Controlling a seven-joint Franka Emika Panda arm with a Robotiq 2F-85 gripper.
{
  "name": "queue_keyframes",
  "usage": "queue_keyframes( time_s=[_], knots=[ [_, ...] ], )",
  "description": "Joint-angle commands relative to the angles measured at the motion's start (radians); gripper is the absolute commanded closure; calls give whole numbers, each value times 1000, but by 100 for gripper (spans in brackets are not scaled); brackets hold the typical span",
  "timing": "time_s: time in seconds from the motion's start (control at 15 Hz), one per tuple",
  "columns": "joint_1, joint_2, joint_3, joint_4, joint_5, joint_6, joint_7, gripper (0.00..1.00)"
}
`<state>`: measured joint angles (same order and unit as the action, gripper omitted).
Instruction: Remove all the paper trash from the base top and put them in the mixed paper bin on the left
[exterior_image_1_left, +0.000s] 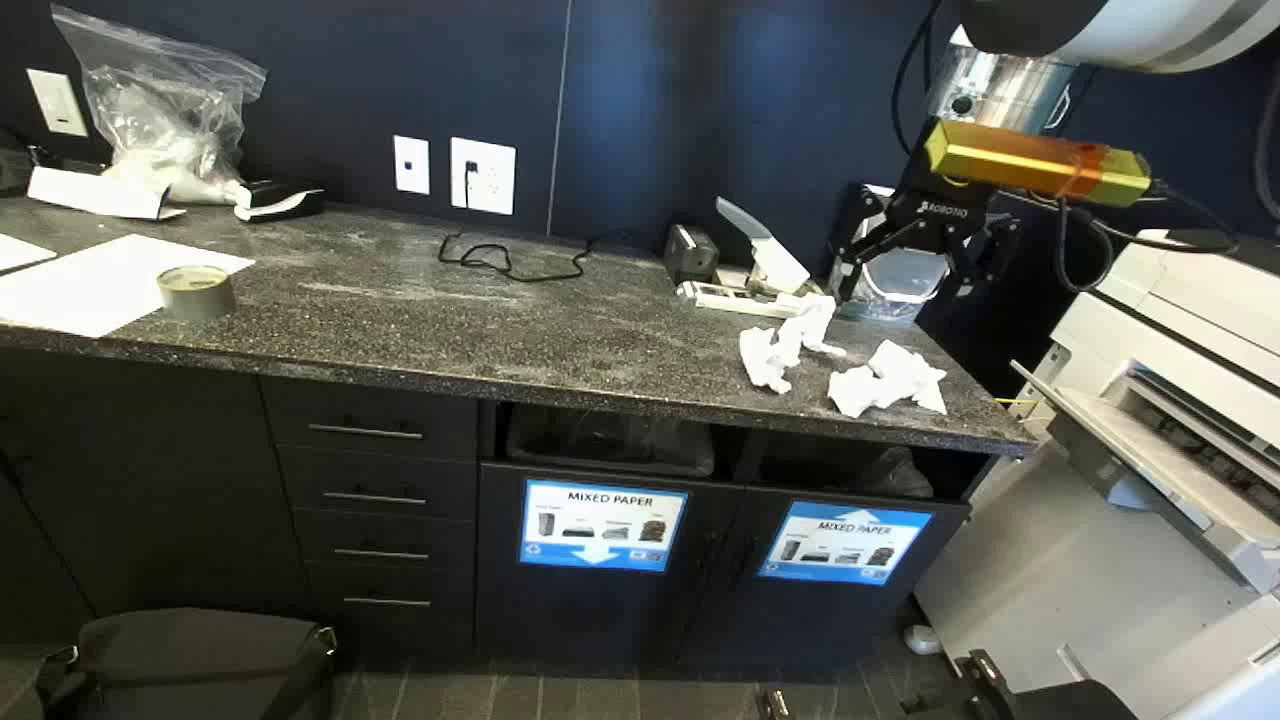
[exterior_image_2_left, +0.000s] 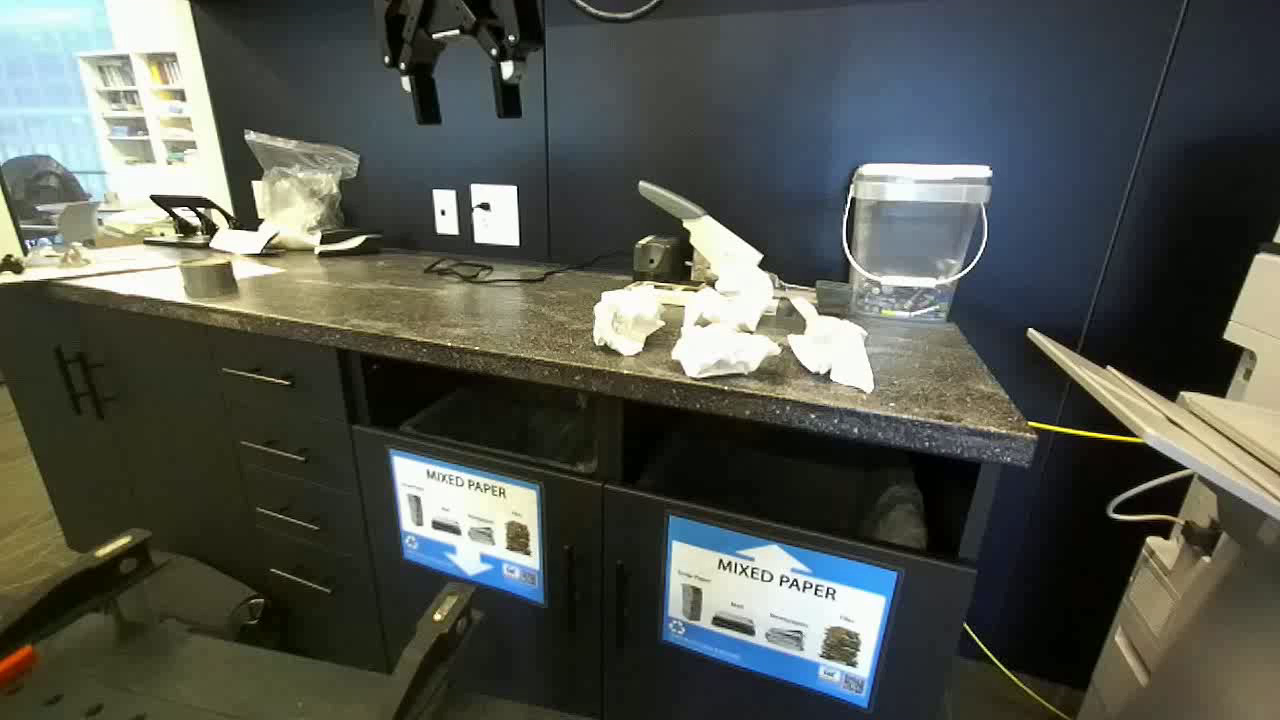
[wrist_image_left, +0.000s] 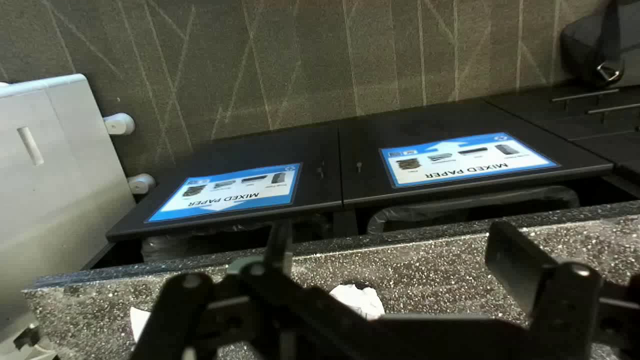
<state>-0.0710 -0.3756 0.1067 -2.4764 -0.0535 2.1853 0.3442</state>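
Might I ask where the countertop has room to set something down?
The widest bare patch of countertop lies between the tape roll and crumpled paper, in front of the black cable; a smaller one between that paper and the printer. It is crowded around the lever tool, clear bucket and plastic bag.

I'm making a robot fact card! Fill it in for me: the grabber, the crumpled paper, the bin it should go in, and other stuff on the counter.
Gripper: open, up in the air, holding nothing
Crumpled paper: several white pieces on the countertop, near its right end in both exterior views; exact count unclear
Bin: the left one under the countertop in both exterior views; contents too dark to tell
Other things: tape roll, clear plastic bag, see-through bucket
Job: not finished
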Motion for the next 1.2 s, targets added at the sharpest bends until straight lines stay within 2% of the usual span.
queue_keyframes(
  time_s=[0.0,0.27,0.53,1.13],
  knots=[
    [10,0,-10,6,-4,-2,3,0],
    [10,-3,-9,13,-4,-3,3,0],
    [-5,53,-18,-2,-7,69,34,0],
    [-85,334,-118,66,-51,324,148,0]
  ],
)
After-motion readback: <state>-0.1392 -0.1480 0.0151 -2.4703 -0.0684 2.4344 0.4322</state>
